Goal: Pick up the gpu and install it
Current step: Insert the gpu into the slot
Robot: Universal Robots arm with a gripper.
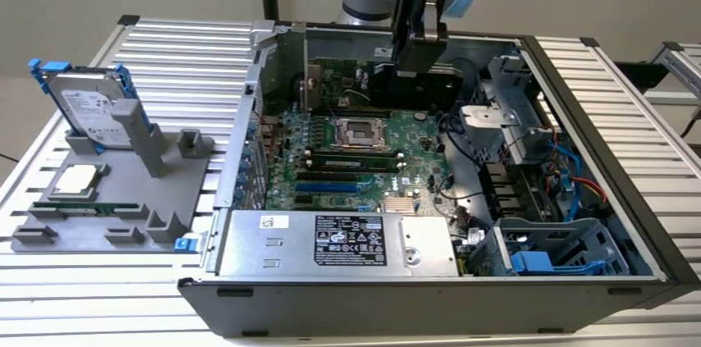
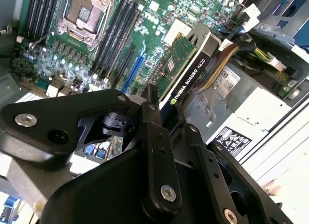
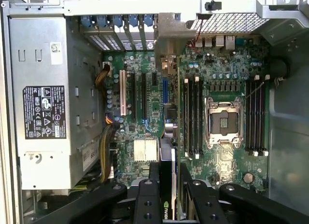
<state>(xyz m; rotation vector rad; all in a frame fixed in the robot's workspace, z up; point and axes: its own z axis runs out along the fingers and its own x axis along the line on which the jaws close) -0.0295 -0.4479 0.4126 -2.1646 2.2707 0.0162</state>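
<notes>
On the exterior view's left of the open computer case (image 1: 613, 224), a grey holder (image 1: 121, 207) sits on the slatted counter (image 1: 176, 52). A silver hard drive (image 1: 90, 105) in a blue frame stands upright in the holder, and a processor chip (image 1: 79, 180) lies flat in front of it, with a thin green memory stick (image 1: 93, 207) slotted just below that.

Inside the case, the green motherboard (image 1: 350, 150) lies flat with its empty processor socket (image 1: 357, 132) near the middle, and the silver power supply (image 1: 328, 242) sits at the case's near edge.

Above the far part of the motherboard, the end effector (image 1: 414, 64) hangs down from the arm into the case. In both wrist views its black fingers (image 2: 155, 132) are pressed against the two faces of the gpu (image 2: 186, 64), pinching it on edge. The gpu (image 3: 168, 185) is held above the motherboard, its green board and black cooler showing in the second wrist view, over the area between the expansion slots (image 3: 143, 101) and the memory slots (image 3: 191, 115).

At the case's exterior-view right end stand the drive bays (image 1: 553, 253) with blue clips and bundled cables (image 1: 570, 171).
</notes>
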